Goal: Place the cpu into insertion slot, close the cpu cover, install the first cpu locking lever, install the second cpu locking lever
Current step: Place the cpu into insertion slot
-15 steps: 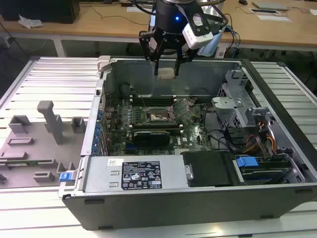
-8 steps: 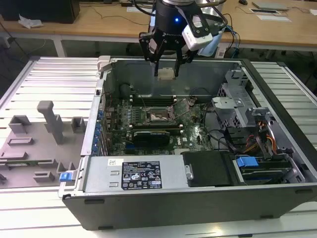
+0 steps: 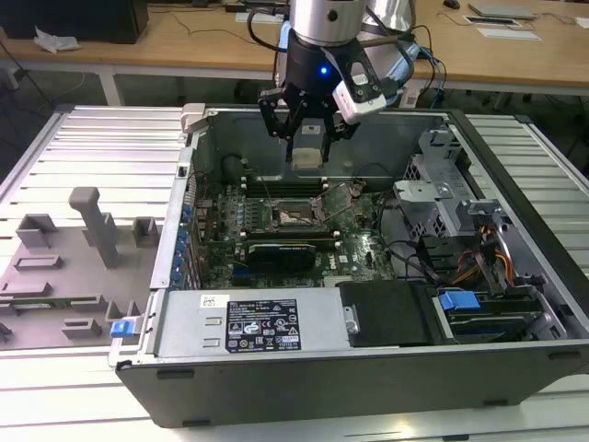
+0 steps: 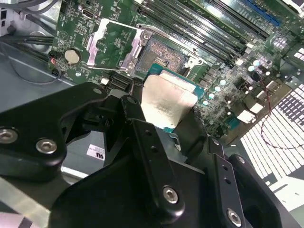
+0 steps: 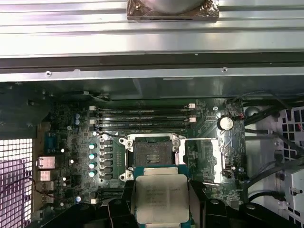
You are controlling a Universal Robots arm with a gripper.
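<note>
We've got the tool point(image 3: 306, 145) closed on the cpu point(image 5: 159, 199). Its fingers point(image 4: 142, 137) pinch two opposite edges, so the metal top and the contact side stay untouched. The chip is held flat, metal side up, in the air over the motherboard point(image 5: 204, 126) inside the open pc case point(image 3: 276, 387). It's not seated yet.

In the first wrist view the cpu sits just short of the insertion slot point(image 5: 152, 154), w/ its edges approx square to the socket frame. We judge that's on purpose, since a chip like this has to go in level and lined up.

The cpu cover point(image 5: 216, 161) is swung open and lies off to one side of the slot, so the dark centre is bare and reachable from above. A thin lever rod point(image 5: 199, 139) runs beside the cover and looks released. We can't pick out the 2nd lever for sure.

The case lies on its side on the ribbed metal tabletop point(image 3: 83, 147), so the board faces up and the arm can work straight down. A grey fixture tray point(image 3: 55, 267) sits on the exterior view's left, well apart from the work.

As we read it, step 1 is in hand. The cover is open and the levers aren't locked.
</note>
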